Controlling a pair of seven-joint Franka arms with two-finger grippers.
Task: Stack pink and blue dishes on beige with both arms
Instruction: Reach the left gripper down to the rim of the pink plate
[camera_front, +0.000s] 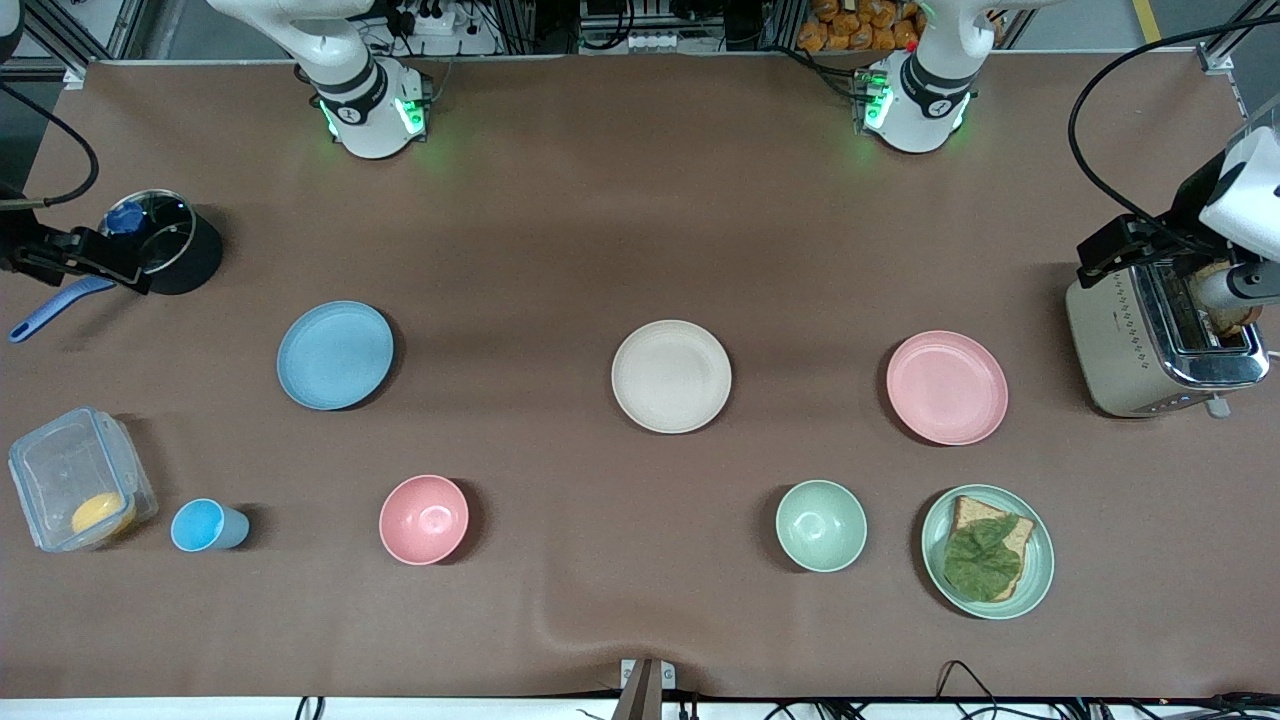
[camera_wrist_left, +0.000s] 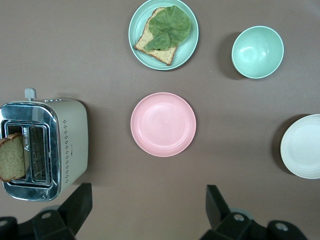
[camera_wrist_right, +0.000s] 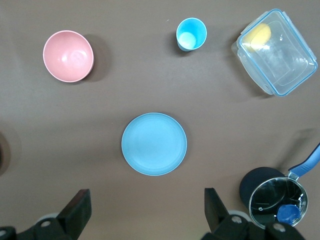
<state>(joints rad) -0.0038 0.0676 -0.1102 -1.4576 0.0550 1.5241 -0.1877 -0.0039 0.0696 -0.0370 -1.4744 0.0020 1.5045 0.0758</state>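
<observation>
Beige plate (camera_front: 671, 376) lies flat between blue plate (camera_front: 334, 354) and pink plate (camera_front: 946, 387); both claws (camera_wrist_left: 145, 210) (camera_wrist_right: 145, 210) gape empty.

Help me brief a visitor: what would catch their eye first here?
Three same-sized plates in a row: blue plate toward the right arm's end, beige plate mid-table, pink plate toward the left arm's end. Next, the green plate bearing bread and a leaf, nearer the camera than the pink plate.

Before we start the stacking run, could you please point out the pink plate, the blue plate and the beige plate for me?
pink plate (camera_front: 946, 387), front view, on its flat centre.
blue plate (camera_front: 334, 355), front view, on its flat centre.
beige plate (camera_front: 671, 376), front view, on its flat centre.
</observation>
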